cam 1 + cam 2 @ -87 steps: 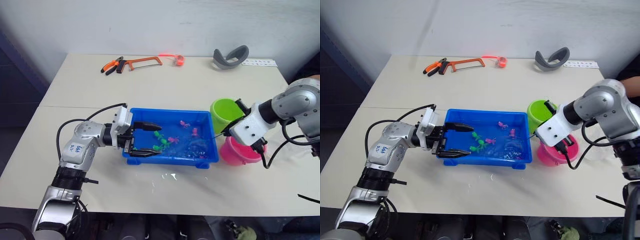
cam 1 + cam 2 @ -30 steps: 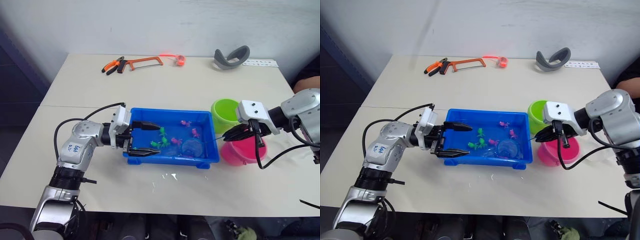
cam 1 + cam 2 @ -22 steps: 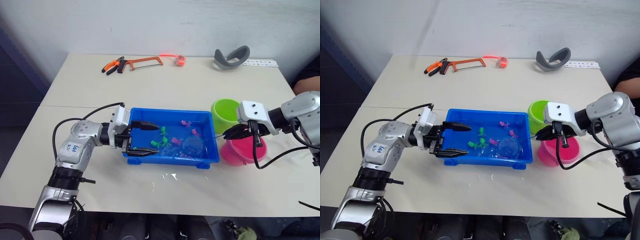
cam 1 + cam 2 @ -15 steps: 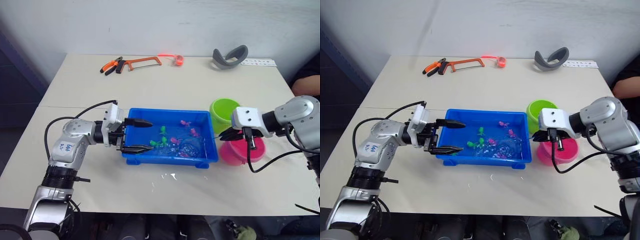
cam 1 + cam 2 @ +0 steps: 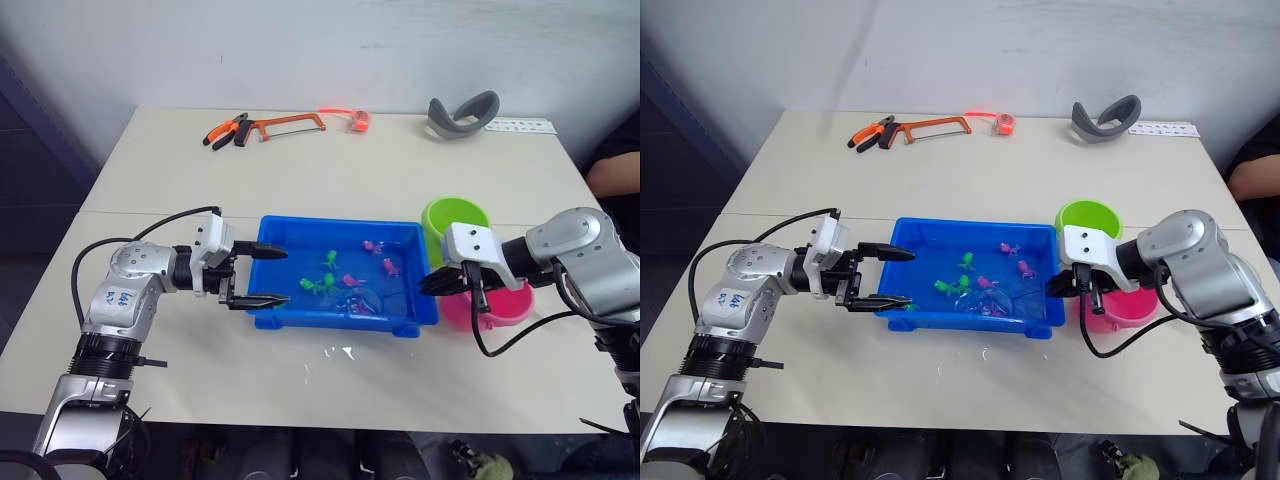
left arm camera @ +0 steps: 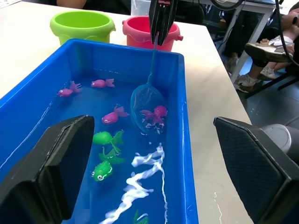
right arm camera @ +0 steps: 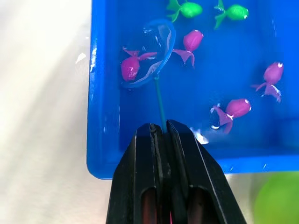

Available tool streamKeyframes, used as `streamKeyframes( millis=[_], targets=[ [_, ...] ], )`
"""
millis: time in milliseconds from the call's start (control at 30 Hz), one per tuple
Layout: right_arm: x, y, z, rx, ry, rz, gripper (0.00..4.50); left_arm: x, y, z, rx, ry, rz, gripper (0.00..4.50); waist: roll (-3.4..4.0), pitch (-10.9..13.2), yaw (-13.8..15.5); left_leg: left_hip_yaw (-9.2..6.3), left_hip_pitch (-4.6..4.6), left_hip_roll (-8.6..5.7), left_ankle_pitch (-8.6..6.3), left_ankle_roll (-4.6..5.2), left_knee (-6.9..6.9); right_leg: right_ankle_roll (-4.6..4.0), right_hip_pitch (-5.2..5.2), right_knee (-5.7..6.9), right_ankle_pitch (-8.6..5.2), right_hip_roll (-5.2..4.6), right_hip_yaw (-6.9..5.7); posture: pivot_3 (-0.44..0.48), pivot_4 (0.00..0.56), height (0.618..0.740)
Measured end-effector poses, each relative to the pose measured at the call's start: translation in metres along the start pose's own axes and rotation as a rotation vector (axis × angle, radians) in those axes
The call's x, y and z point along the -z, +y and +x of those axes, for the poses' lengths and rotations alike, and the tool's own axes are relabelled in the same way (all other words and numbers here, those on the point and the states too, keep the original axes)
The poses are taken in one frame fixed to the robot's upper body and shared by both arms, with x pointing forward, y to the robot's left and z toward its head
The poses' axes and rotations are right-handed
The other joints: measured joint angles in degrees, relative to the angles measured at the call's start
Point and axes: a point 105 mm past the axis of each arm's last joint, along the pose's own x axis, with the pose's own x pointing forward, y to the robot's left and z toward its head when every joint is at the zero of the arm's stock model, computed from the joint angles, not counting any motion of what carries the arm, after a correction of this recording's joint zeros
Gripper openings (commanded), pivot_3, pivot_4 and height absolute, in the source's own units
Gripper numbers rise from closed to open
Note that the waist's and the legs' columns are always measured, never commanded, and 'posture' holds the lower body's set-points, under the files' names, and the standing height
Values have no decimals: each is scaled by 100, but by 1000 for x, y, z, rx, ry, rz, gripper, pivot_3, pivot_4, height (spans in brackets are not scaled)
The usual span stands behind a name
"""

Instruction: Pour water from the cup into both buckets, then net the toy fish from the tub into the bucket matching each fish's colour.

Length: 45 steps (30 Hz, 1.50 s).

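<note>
The blue tub (image 5: pixel 345 322) holds water and several toy fish, pink (image 5: pixel 389 266) and green (image 5: pixel 327 260). My right gripper (image 5: pixel 440 283) is at the tub's right end, shut on the thin handle of a small blue net (image 6: pixel 147 105). The net's hoop is dipped in the water with a pink fish (image 7: pixel 129 68) inside it. My left gripper (image 5: pixel 272 275) stands open across the tub's left end. The green bucket (image 5: pixel 455 220) and the pink bucket (image 5: pixel 505 305) stand right of the tub. A pale translucent thing (image 6: pixel 140 5) shows behind the pink bucket; I cannot tell whether it is the cup.
Pliers (image 5: pixel 224 130), a hacksaw (image 5: pixel 285 124), an orange-red item (image 5: pixel 356 119) and a grey curved band (image 5: pixel 460 112) lie along the table's far edge. Spilled water (image 5: pixel 340 352) glints in front of the tub. A person's arm (image 5: pixel 612 175) is at the right edge.
My right gripper has moved left and nearer the tub's front, carrying the net through the water; a pink fish now sits in it. My left gripper has drawn back to the left.
</note>
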Motion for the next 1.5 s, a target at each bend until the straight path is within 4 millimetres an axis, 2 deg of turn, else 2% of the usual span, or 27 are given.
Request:
streamKeyframes(
  millis=[200, 333, 533, 700, 800, 933, 1067, 1400, 1500],
  targets=[
    [-3, -4, -4, 9, -7, 107, 0, 0, 0, 0, 1, 0, -1, 4452, 0, 0, -1, 0, 0, 0, 0, 0, 0, 0, -1, 0, 0, -2, 2, 0, 150, 740],
    [-6, -13, -11, 41, -9, 133, 0, 0, 0, 0, 2, 0, -1, 4452, 0, 0, -3, 1, 0, 0, 0, 0, 0, 0, -2, 0, 0, -1, 1, 0, 150, 740],
    [2, -24, -18, 77, -13, 219, 0, -1, 0, 1, 7, -2, 1, 4452, 0, 0, -1, 1, -1, 0, 0, 0, -1, 0, -2, 0, 0, -1, 0, 0, 150, 740],
    [2, -24, -23, 71, -51, 285, 0, -2, -1, 2, 16, -6, 3, 4452, 1, 0, -4, 2, -1, 0, 0, 0, -1, 0, -3, 0, 0, -1, 0, 0, 150, 740],
    [-1, -23, -36, 75, -100, 363, 0, -5, 1, 3, 18, -10, 11, 4452, 1, 1, 15, 1, -3, -1, -1, 0, -1, 0, -3, -1, 0, -1, 1, 0, 150, 740],
    [-2, -14, -54, 75, -155, 473, 0, -9, 1, 6, 25, -33, 7, 4452, 1, 1, 12, -4, -4, 0, -2, 1, -3, 0, -3, -3, 0, -8, 5, 0, 150, 740],
    [0, 3, -57, 54, -208, 593, 0, -10, 0, 9, 33, -51, -6, 4452, 1, 1, 13, -6, -6, 2, -2, -1, -3, 0, -2, -4, 0, -12, 7, 0, 150, 740],
    [18, 37, -68, 223, -317, 791, 0, -18, -4, 21, 59, -108, -23, 4452, 1, 1, 30, -7, -2, 1, -3, -2, -6, 0, 3, -4, 0, -12, 11, 0, 150, 740],
    [14, 46, -71, 260, -388, 820, 0, -22, -6, 27, 65, -130, -24, 4452, 1, 1, 31, -7, -2, 0, -3, -1, -6, 0, 3, -5, 0, -10, 11, 0, 150, 740]
  ],
)
